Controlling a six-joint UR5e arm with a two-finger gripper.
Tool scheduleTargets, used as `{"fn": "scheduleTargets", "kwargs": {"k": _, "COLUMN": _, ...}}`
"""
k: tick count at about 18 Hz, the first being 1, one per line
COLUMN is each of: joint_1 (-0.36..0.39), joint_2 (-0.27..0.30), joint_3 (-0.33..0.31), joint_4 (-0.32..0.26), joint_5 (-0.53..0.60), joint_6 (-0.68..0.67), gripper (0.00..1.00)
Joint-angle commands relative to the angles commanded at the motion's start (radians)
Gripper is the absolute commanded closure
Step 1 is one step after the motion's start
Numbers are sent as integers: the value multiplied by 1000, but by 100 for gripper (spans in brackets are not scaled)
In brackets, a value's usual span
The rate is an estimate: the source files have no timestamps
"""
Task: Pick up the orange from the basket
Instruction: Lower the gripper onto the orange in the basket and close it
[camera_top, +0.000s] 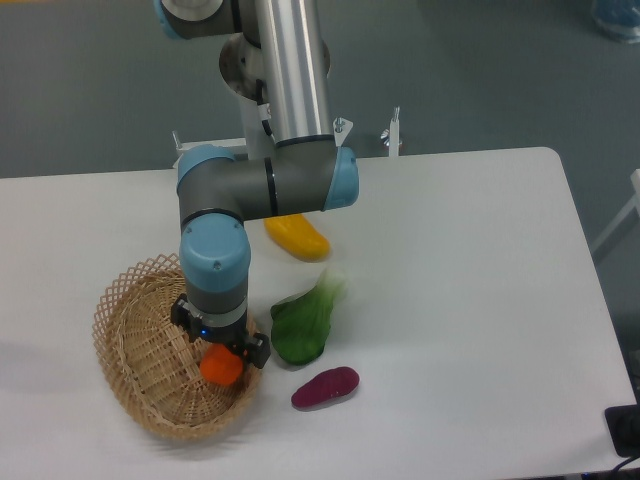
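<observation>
The orange (222, 367) is a small bright orange fruit inside the right part of the oval tan wicker basket (140, 350) at the table's front left. My gripper (222, 358) points straight down into the basket and sits right over the orange. The black fingers are wide open above the fruit. The orange rests on the basket floor. The wrist hides the top of the fruit.
A yellow mango-like fruit (296, 236) lies behind the arm. A green leafy vegetable (303, 325) lies just right of the basket. A purple sweet potato (325, 387) lies in front of it. The table's right edge is far off.
</observation>
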Motion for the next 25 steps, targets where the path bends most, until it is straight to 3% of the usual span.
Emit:
{"fn": "scheduleTargets", "kwargs": {"k": 6, "joint_1": -15, "joint_2": -20, "joint_3": 5, "joint_4": 5, "joint_5": 46, "joint_6": -2, "gripper": 0}}
{"fn": "scheduleTargets", "kwargs": {"k": 9, "joint_1": -15, "joint_2": -17, "joint_3": 9, "joint_4": -3, "joint_5": 41, "joint_6": 2, "gripper": 37}}
{"fn": "scheduleTargets", "kwargs": {"k": 11, "joint_1": -14, "joint_2": -12, "joint_3": 17, "joint_4": -5, "joint_5": 35, "joint_6": 3, "gripper": 53}}
{"fn": "scheduleTargets", "kwargs": {"k": 18, "joint_1": -6, "joint_2": -2, "joint_3": 29, "joint_4": -15, "joint_5": 9, "joint_6": -6, "gripper": 53}}
{"fn": "scheduleTargets", "kwargs": {"k": 22, "joint_1": 20, "joint_2": 20, "joint_3": 23, "joint_4": -17, "joint_5": -44, "joint_6": -9, "gripper": 72}}
{"fn": "scheduleTargets", "kwargs": {"k": 25, "joint_1": 44, "joint_2": 40, "joint_3": 15, "joint_4": -18, "joint_5": -67, "joint_6": -9, "gripper": 75}}
